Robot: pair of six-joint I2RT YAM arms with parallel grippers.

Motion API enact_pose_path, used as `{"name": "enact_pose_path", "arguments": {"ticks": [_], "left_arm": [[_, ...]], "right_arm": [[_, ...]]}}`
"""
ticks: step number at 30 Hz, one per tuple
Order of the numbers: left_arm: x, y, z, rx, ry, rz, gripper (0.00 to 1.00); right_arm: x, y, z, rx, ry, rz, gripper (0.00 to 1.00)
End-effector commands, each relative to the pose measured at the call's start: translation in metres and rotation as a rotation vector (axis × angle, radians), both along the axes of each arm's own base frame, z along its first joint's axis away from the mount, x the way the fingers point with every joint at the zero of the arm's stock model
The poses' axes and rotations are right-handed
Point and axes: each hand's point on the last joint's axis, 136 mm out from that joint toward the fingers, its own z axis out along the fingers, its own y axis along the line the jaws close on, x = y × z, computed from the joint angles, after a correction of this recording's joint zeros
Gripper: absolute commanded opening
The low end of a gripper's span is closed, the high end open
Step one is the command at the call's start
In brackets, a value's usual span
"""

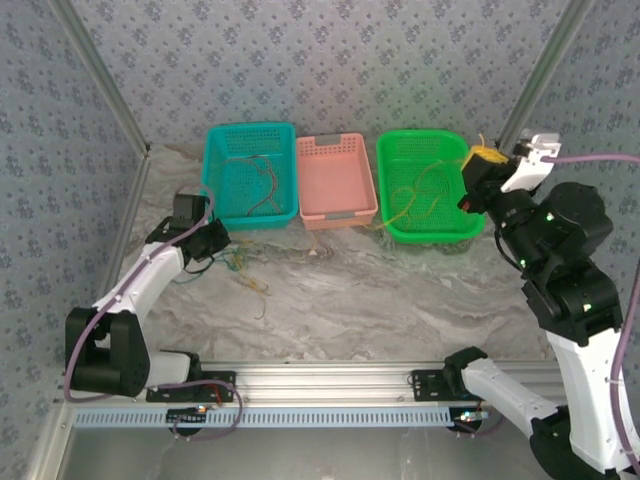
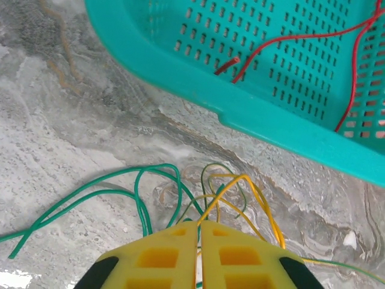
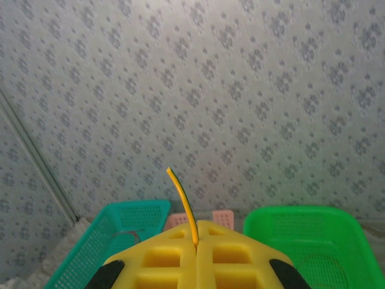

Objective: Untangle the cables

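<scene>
My right fingers point(image 3: 225, 244) are clamping a yellow cable point(image 3: 183, 201) high over the green basket point(image 1: 432, 233). My left fingers point(image 2: 171, 247) are barely open over the green-and-yellow tangle point(image 2: 221, 198) on the counter point(image 2: 72, 150) beside the teal basket point(image 2: 240, 108). These strands are looking limp, light and slippery, so I'm judging a free end the safest pinch. Whether my left tips are gripping anything is hidden beneath them.

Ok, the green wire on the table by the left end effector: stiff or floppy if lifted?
Probably floppy: the green wire lies in loose, uneven loops on the table, so it looks limp and light. It crosses the yellow wire, which lies below the left end effector, so pulling either would likely drag the other.
</scene>
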Motion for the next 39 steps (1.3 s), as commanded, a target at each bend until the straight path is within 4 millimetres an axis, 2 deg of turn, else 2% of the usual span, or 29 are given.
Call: {"name": "enact_pose_path", "arguments": {"ticks": [1, 5, 8, 10, 13, 16, 19, 24, 27, 31, 34, 36, 39], "left_arm": [[-0.003, -0.017, 0.022, -0.049, -0.043, -0.051, 0.16], [-0.005, -0.041, 0.027, -0.048, -0.069, -0.125, 0.35], [-0.008, -0.059, 0.024, -0.071, -0.046, -0.148, 0.42], [-0.011, -0.075, 0.024, -0.089, -0.039, -0.159, 0.43], [-0.019, -0.094, 0.024, -0.116, -0.036, -0.108, 0.41], [-0.023, -0.121, 0.014, -0.212, -0.040, -0.045, 0.39], [-0.015, -0.138, 0.007, -0.290, -0.044, 0.020, 0.43], [0.006, -0.157, -0.003, -0.311, -0.027, 0.076, 0.43], [0.009, -0.156, -0.024, -0.236, 0.031, 0.105, 0.42], [0.005, -0.138, -0.051, -0.185, 0.057, 0.199, 0.46], [0.013, -0.124, -0.063, -0.172, 0.052, 0.250, 0.46], [0.022, -0.117, -0.069, -0.186, 0.056, 0.265, 0.42], [0.025, -0.096, -0.073, -0.164, 0.062, 0.291, 0.30]], "right_arm": [[-0.001, -0.007, -0.027, -0.003, 0.074, -0.034, 0.00], [0.006, 0.001, -0.052, -0.006, 0.137, -0.009, 0.00], [0.009, 0.004, -0.066, 0.001, 0.164, 0.000, 0.00], [0.009, 0.005, -0.070, 0.005, 0.169, 0.004, 0.00], [0.008, 0.003, -0.070, 0.003, 0.165, -0.005, 0.00], [0.005, 0.002, -0.063, 0.006, 0.149, -0.003, 0.00], [0.003, 0.003, -0.057, 0.013, 0.133, 0.006, 0.00], [-0.005, 0.004, -0.044, 0.035, 0.103, 0.030, 0.00], [-0.011, 0.001, -0.033, 0.042, 0.074, 0.030, 0.00], [-0.019, -0.003, -0.011, 0.033, 0.033, 0.025, 0.00], [-0.025, -0.006, 0.004, 0.035, -0.002, 0.019, 0.00], [-0.030, -0.012, 0.013, 0.039, -0.025, 0.000, 0.00], [-0.037, -0.019, 0.026, 0.032, -0.053, -0.022, 0.00]]}}
